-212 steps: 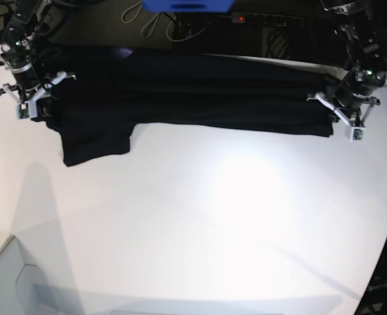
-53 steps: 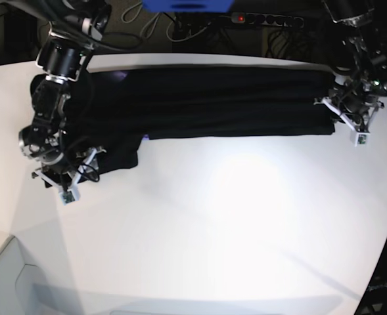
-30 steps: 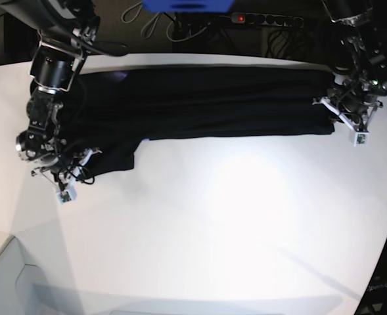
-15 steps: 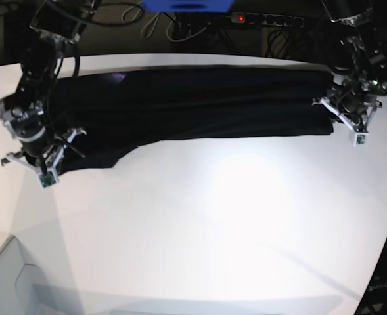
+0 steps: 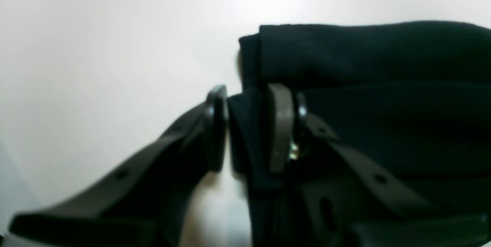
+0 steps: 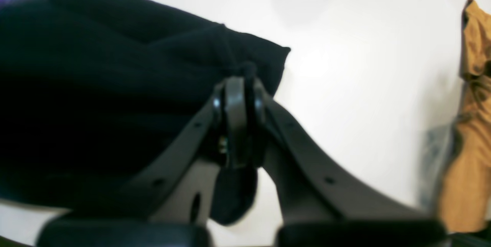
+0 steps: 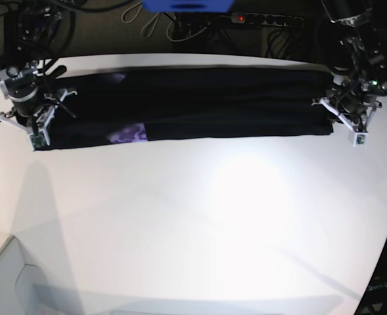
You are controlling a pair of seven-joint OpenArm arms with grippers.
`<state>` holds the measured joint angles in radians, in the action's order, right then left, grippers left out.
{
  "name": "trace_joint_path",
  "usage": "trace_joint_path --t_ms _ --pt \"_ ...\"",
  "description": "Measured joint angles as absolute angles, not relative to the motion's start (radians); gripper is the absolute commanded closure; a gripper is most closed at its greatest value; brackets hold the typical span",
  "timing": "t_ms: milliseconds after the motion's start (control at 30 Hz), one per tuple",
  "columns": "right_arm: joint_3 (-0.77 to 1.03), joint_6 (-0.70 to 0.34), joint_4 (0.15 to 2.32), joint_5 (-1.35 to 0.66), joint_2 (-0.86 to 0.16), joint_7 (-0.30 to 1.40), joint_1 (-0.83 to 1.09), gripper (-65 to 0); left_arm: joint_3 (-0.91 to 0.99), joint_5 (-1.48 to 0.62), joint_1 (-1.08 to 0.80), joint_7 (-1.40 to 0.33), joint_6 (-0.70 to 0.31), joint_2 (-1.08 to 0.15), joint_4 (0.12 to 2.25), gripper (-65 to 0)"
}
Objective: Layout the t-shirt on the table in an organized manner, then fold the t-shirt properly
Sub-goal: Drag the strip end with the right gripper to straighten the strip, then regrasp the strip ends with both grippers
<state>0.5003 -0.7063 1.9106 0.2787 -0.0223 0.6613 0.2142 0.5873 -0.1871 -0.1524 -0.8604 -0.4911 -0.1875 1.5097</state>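
Base view shows you the t-shirt [image 7: 200, 102] stretched as a long black band along the far edge of the counter [image 7: 200, 223], a purple patch [image 7: 127, 135] showing near its end. Your right hand [image 7: 32, 125] is clenched on that end's cloth; your left hand [image 7: 344, 115] is part open around the cloth at the opposite end, not yet gripping it.

base: high, looks down | wrists: close on t-shirt [image 7: 200, 102] ends
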Motion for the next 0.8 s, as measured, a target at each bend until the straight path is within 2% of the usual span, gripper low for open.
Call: trace_joint_path --t_ms 333,533,800 --pt "0.521 -0.706 1.739 0.287 -0.022 0.667 0.214 0.0 0.587 -0.187 -0.158 -0.860 -0.491 -0.187 1.513 -18.3" --pt "0.521 -0.698 1.648 0.287 -0.030 0.643 0.164 0.0 0.587 -0.178 -0.183 -0.876 -0.491 -0.187 1.566 -35.2" --pt "0.521 -0.691 1.630 0.281 -0.030 0.624 0.162 0.0 0.588 -0.182 -0.206 -0.926 -0.492 -0.171 1.739 -35.6"
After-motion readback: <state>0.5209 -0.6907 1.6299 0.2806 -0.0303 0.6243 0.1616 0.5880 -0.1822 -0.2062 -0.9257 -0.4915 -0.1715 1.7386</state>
